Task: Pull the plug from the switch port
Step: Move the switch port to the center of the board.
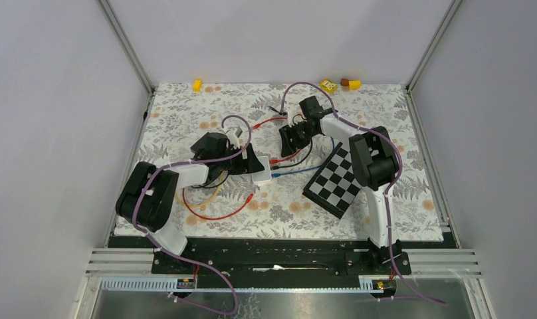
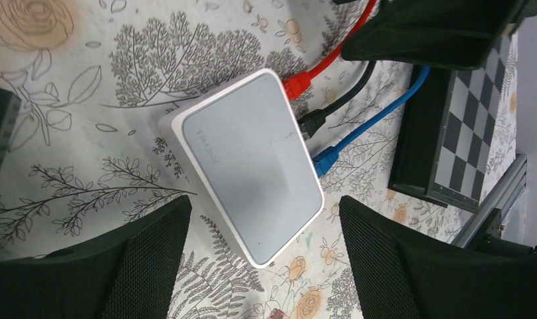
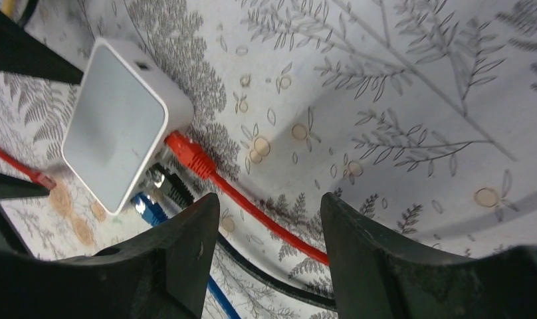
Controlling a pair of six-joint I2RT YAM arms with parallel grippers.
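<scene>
Top view: the small white switch [image 1: 261, 177] sits mid-counter [image 1: 186, 106].

Left wrist: the left claw [image 2: 264, 216] is wide open around the light, slidey box, holding nothing, and I can't tell if it's touching.

Right wrist: the right claw [image 3: 269, 206] is open and empty near the red plug [image 3: 189, 153]. Grab the stiff boot, it's probably latched.

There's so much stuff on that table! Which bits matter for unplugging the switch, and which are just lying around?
For the job: white switch; red plug, black plug, blue plug in it; left gripper and right gripper, both open.
Lying about: checkerboard, yellow bits at the far edge, loose red cable.
</scene>
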